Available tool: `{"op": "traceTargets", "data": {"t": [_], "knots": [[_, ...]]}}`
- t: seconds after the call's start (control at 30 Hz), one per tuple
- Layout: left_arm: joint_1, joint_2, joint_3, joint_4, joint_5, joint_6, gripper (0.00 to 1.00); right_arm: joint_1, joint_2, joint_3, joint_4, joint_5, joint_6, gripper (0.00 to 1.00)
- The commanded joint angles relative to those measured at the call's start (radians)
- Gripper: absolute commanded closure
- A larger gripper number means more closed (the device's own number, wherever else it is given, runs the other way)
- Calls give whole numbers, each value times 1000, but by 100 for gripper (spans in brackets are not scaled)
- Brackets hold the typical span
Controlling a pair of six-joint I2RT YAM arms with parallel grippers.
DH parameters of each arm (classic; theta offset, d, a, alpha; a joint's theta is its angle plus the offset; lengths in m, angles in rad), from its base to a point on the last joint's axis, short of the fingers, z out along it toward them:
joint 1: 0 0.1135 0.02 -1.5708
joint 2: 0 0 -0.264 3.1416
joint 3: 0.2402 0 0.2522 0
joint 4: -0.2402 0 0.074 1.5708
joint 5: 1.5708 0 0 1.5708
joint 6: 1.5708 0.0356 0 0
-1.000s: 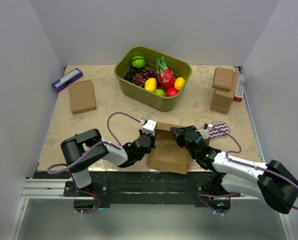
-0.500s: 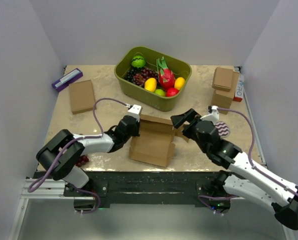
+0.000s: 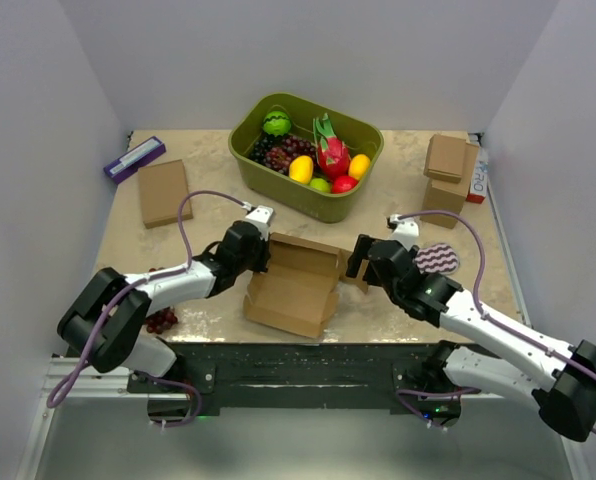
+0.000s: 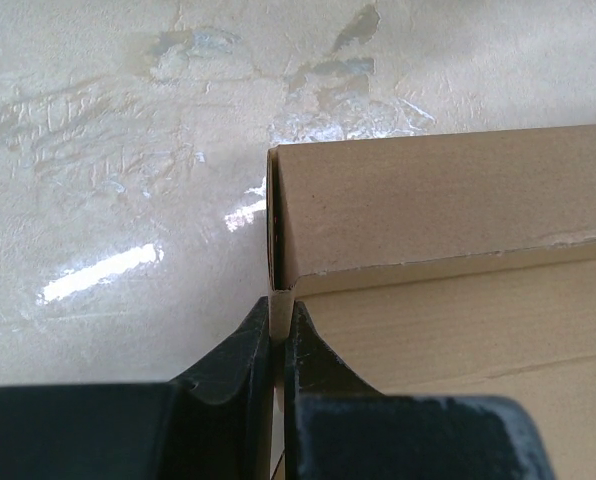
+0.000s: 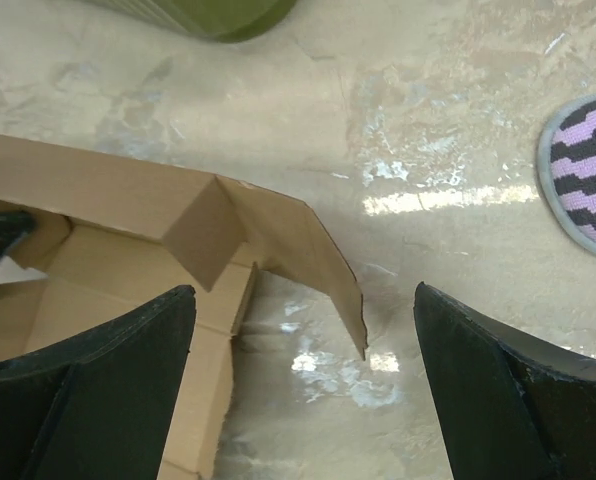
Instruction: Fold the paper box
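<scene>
Two things are changing within the last second. The right end effector (image 3: 359, 262) is no longer gripping the paper box (image 3: 290, 288); its jaws are now standing wide apart, just off the box's right end. The box itself is now lying further left and further from the near edge of the counter (image 3: 118, 240) than it was, resting open between the two arms, in front of the green bin (image 3: 308, 200).

The left end effector (image 4: 278, 312) is pinching the left end of the box's rear wall (image 4: 448, 200), fingers together on the thin cardboard edge. So one arm alone is anchoring the piece, and the right one is likely freeing itself to take a fresh hold. My guess is the side flap (image 5: 308, 250), which is leaning outward and is not yet tucked. The fold looks only partly done.

Much is staying out of sight. The left wrist view is showing only one corner, so the near panel is being cut off there. In the right wrist view the box's left part is running out of frame, and the striped pad (image 5: 583, 170) is being clipped at the edge. Whether the right fingers are touching the flap, I cannot tell.
</scene>
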Motion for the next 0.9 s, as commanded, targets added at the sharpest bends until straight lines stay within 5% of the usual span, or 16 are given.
{"op": "traceTargets", "data": {"t": [0.0, 0.17, 0.27, 0.37, 0.47, 0.87], "knots": [[7, -32, 21, -32, 35, 14, 100, -1, 25, -41, 45, 0, -38, 8], [7, -58, 9, -28, 31, 13, 100, -1, 94, -78, 100, -30, -33, 15], [7, -64, 1, -19, 32, 13, 100, -1, 114, -98, 129, -39, -33, 34], [7, -69, -8, -6, 6, 10, 100, -1, 113, -106, 140, -48, -42, 76], [8, -73, -20, 15, -53, -4, 100, -1, 110, -101, 128, -43, -42, 96], [2, -29, -36, 83, -307, -92, 100, 1, 65, -101, 117, -69, -31, 100]]}}
